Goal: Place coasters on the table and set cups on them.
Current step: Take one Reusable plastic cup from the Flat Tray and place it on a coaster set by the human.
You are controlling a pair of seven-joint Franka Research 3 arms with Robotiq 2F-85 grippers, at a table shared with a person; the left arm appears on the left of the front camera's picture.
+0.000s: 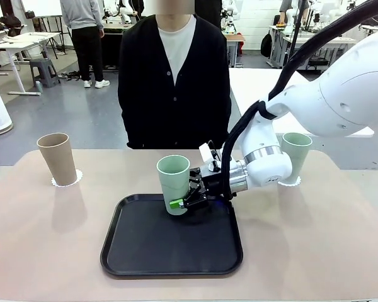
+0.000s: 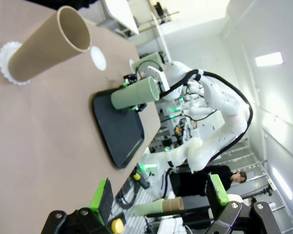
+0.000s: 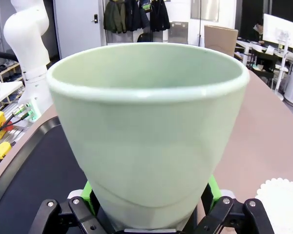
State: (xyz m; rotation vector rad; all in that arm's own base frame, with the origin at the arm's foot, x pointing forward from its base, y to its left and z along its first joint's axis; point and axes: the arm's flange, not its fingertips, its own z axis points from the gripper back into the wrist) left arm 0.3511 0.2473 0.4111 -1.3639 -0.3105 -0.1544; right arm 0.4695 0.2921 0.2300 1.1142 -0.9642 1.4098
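Observation:
A mint-green cup [image 1: 173, 181] stands at the back of the black tray [image 1: 173, 251]. My right gripper [image 1: 183, 202] has a green pad on each side of its lower part; the right wrist view shows the cup [image 3: 149, 126] close up, but not whether the pads press on it. A tan cup [image 1: 58, 158] stands on a coaster [image 1: 67, 180] at the far left. Another mint-green cup [image 1: 297, 150] stands on a coaster [image 1: 291, 182] at the far right, partly behind my right arm. A bare coaster [image 2: 98, 57] lies on the table [image 1: 315, 239]. My left gripper [image 2: 160, 192] is open and holds nothing.
A person in a black cardigan [image 1: 174, 82] stands at the far edge behind the tray. The bare coaster [image 3: 282, 195] lies just past the tray's edge.

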